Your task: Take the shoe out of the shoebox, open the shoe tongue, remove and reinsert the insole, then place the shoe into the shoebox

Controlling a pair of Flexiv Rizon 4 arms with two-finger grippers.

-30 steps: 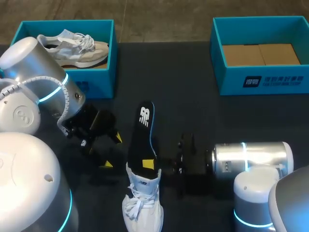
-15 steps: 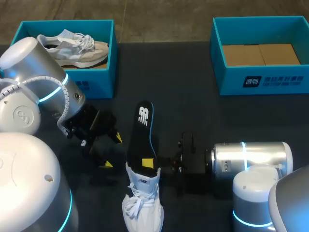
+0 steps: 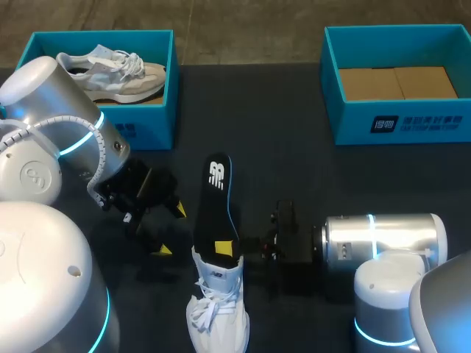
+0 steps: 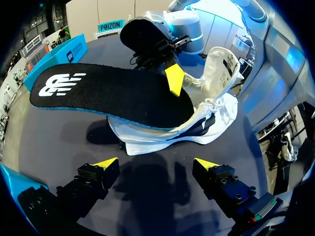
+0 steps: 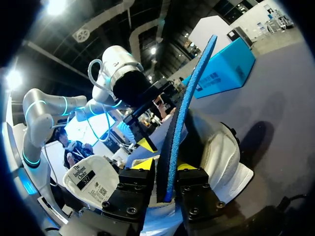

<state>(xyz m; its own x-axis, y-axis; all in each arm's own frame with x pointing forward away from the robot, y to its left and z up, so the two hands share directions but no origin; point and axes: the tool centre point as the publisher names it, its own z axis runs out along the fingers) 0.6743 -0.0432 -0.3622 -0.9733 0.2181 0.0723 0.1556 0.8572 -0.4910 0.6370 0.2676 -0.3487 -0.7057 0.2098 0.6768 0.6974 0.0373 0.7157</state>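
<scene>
head view: dark desk (image 3: 294, 147), two arms, two teal boxes at the far edge.

- shoe (image 3: 217, 305): white, standing at the near middle of the desk, toe toward the near side, tongue lifted.
- insole (image 3: 215, 202): black with a blue edge; near end at the shoe's opening, the rest sticking out past the heel toward the far side, logo end farthest.
- right end effector (image 3: 234, 248): comes in from the right and pinches the insole's near end just above the shoe's opening; one yellow tip shows on the insole's top face. right wrist view: insole (image 5: 184, 113) stands edge-on between the two fingers of the right end effector (image 5: 165, 167), both pressed against it, shoe (image 5: 216, 152) just beneath.
- left end effector (image 3: 171, 229): just left of the shoe, fingers spread, holding nothing. left wrist view: left end effector (image 4: 156, 164) has its tips wide apart over bare desk, shoe (image 4: 211, 113) and insole (image 4: 113, 96) ahead of it.
- left box (image 3: 158, 110): far left, holds a second shoe (image 3: 110, 73), pale, lying inside.
- right box (image 3: 397, 121): far right, brown cardboard on its floor.
</scene>
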